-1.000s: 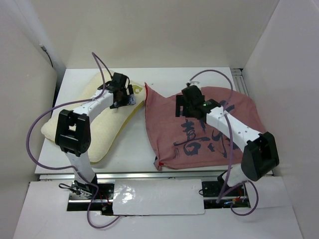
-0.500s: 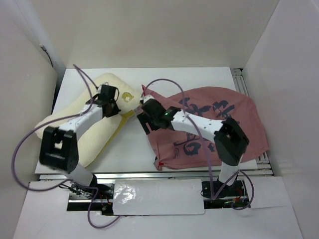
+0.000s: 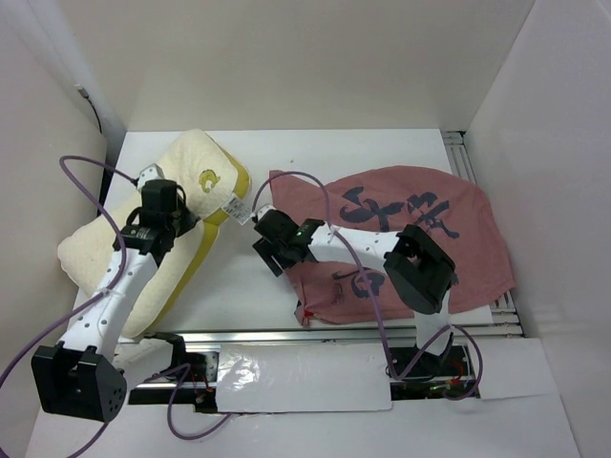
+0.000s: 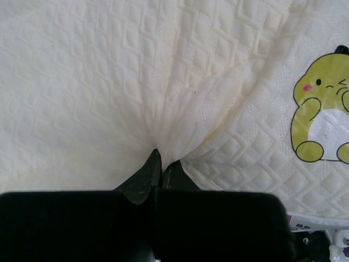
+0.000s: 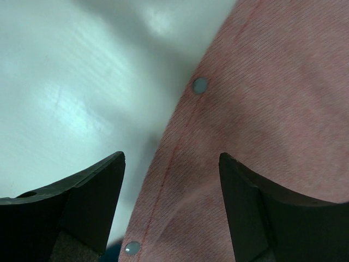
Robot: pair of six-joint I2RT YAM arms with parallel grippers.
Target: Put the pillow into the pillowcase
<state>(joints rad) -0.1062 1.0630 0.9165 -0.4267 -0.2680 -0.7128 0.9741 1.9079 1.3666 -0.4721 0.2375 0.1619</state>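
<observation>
**A:** What takes up the most room?

**B:** The white worktop [image 3: 325, 153]. On its right half the pillowcase [image 3: 458, 253] lies flat, dusty pink side up, with dark brush writing across it.

**A:** And the pillow?

**B:** The cream pillow [image 3: 95, 258] lies slantwise on the left half. It is near the pillowcase but apart from it, and wholly outside it.

**A:** The arms?

**B:** The left arm [image 3: 113, 288] reaches over the pillow. The left jaws are together, clamped on a pinched-up fold of its quilted cover. The right arm [image 3: 353, 243] stretches across the pillowcase to its left edge. The right jaws stand apart, one tip over bare worktop and the other over the pink cloth, with the hem between them. Whether they touch the cloth, I cannot tell.

**A:** Anything smaller?

**B:** A yellow cartoon animal [image 4: 322, 109] is printed on the pillow, to the right of the pinch. Two pale snap studs [image 5: 200, 85] sit along the pillowcase hem.
</observation>
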